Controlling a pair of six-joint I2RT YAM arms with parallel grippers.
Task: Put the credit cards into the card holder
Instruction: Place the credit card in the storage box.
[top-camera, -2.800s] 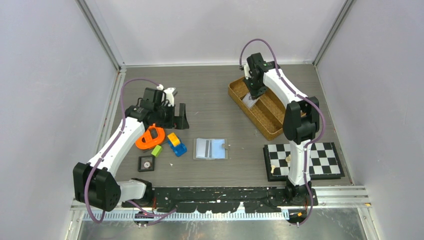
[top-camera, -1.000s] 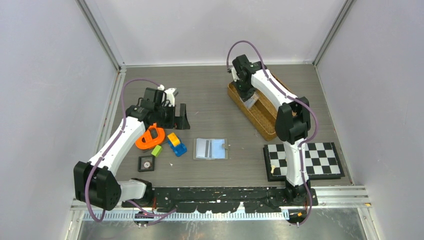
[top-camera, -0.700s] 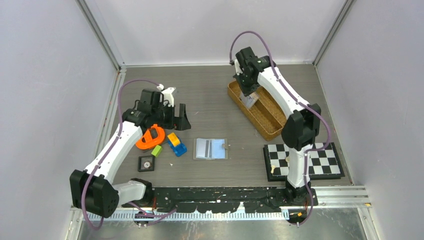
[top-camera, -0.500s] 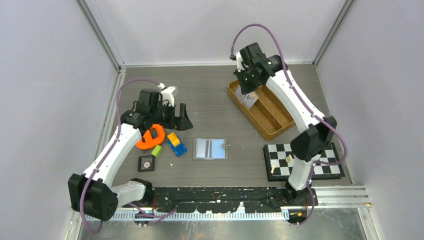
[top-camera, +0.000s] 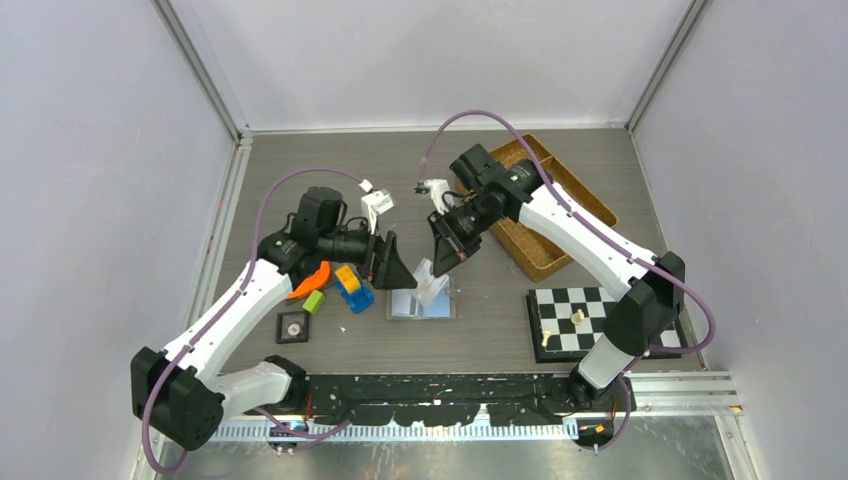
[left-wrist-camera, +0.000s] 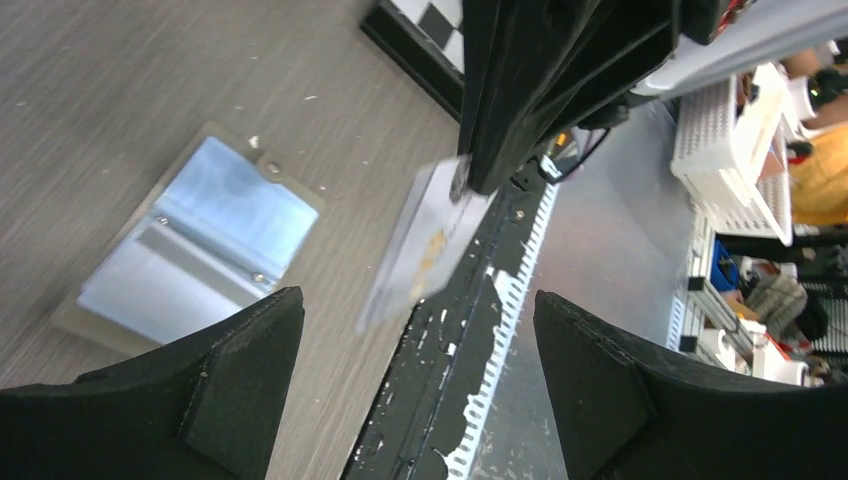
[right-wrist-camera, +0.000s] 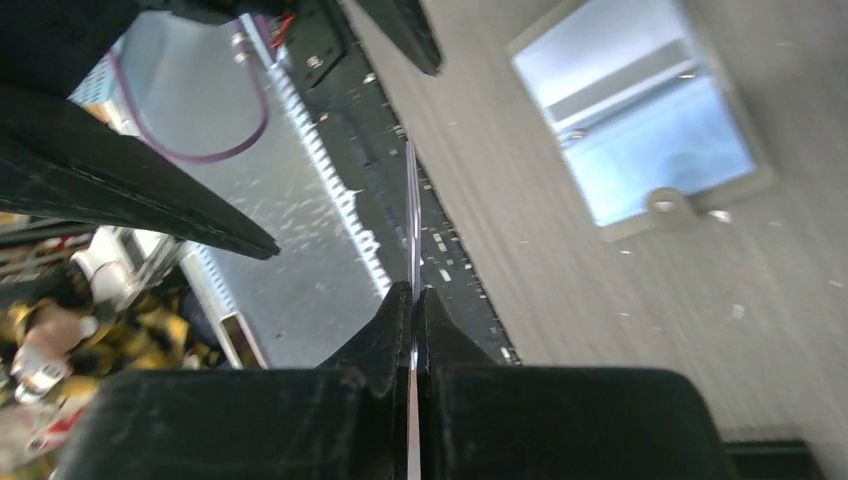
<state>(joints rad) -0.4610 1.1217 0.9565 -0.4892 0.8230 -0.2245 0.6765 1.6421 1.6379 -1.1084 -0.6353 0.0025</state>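
Jaws of the right gripper clench a thin pale credit card above the flat grey card holder; left gripper gapes alongside.

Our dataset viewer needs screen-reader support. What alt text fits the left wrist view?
The right gripper pinches a pale credit card by its upper end, between the open fingers of the left gripper. Left of it, the card holder lies open on the table, light blue inside facing up.
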